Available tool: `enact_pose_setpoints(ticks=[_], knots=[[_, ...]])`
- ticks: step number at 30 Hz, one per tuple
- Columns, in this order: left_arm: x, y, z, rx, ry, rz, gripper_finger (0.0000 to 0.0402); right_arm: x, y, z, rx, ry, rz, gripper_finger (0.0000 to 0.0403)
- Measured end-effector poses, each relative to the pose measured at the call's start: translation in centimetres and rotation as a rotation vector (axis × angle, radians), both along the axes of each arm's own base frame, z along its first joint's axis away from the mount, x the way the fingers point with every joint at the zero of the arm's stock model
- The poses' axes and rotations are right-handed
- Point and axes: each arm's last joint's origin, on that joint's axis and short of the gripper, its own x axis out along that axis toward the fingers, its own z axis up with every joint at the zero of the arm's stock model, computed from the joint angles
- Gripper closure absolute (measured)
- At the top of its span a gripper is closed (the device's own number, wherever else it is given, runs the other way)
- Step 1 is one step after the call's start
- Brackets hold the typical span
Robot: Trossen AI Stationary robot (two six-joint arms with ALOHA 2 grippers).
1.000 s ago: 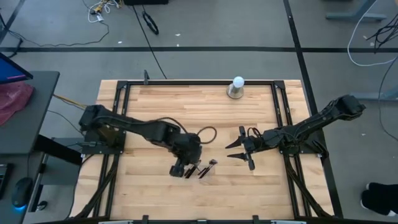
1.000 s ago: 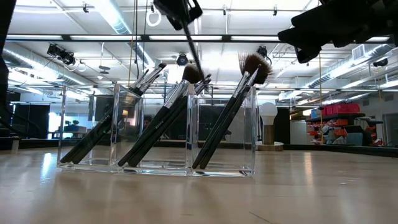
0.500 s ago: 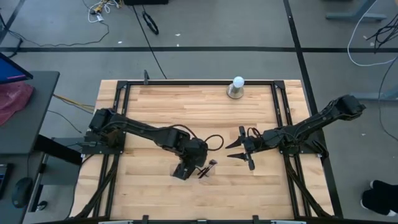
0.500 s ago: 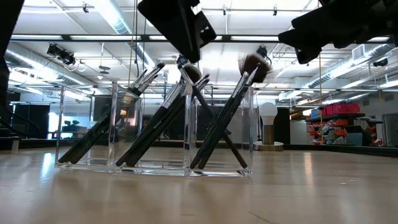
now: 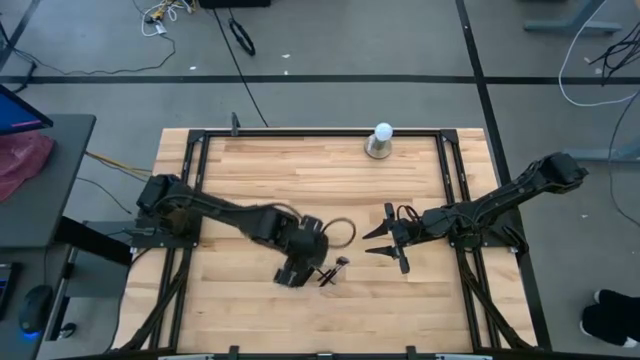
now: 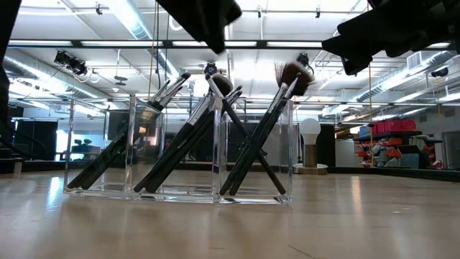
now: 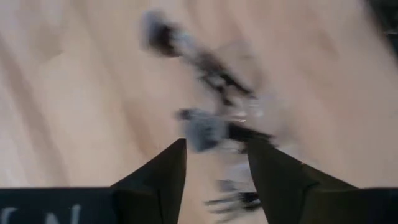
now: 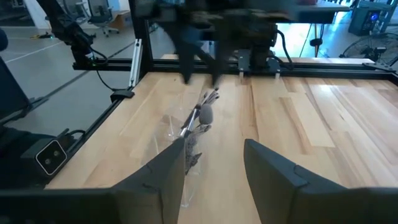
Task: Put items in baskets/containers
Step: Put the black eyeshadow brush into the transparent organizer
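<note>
Hovered left gripper (image 7: 214, 163) above clear organizer (image 6: 180, 151), fingers spread, empty, brush (image 6: 248, 144) apparently just released inside; no loose brush remained on the table.

One clear organiser (image 6: 180, 151) stands on the one wooden surface (image 5: 300, 170), split into three compartments side by side; each compartment holds a cluster of makeup brushes (image 6: 248, 137), roughly three or four apiece, though the overlapping handles prevent an exact count; one brush in the third compartment leans the opposite way, crossing the others; one white ball-shaped object (image 5: 380, 140) sits at the far edge; two arms reach in, each with one tool: left tool (image 5: 296, 270), right tool (image 5: 385, 243).
</note>
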Motion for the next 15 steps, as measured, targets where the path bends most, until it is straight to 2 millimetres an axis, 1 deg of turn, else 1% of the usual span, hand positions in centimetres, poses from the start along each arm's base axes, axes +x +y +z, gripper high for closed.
enact_pose_setpoints(ticks=[3, 6, 8, 12, 13, 15], knots=[[-0.7, -1.3, -0.1, -0.019, 0.034, -0.042, 0.0247, 0.0, 0.0, 0.0, 0.000, -0.002, -0.002, 0.0236], [-1.0, -2.1, -0.4, -0.032, 0.044, -0.024, 0.0288, 0.0, 0.0, 0.0, 0.000, -0.002, -0.002, 0.0236], [-1.2, -2.3, -0.6, -0.026, 0.064, -0.010, 0.0319, 0.0, 0.0, 0.0, 0.000, -0.002, -0.002, 0.0236], [-1.1, -2.6, -0.9, -0.001, 0.061, 0.015, 0.0380, 0.0, 0.0, 0.0, 0.001, -0.002, -0.002, 0.0236], [-1.1, -2.6, -0.9, -0.006, 0.062, 0.027, 0.0390, 0.0, 0.0, 0.0, 0.001, -0.002, -0.002, 0.0236], [-0.9, -2.5, -1.1, -0.004, 0.059, 0.049, 0.0394, 0.0, 0.0, 0.0, 0.001, -0.002, -0.002, 0.0236]])
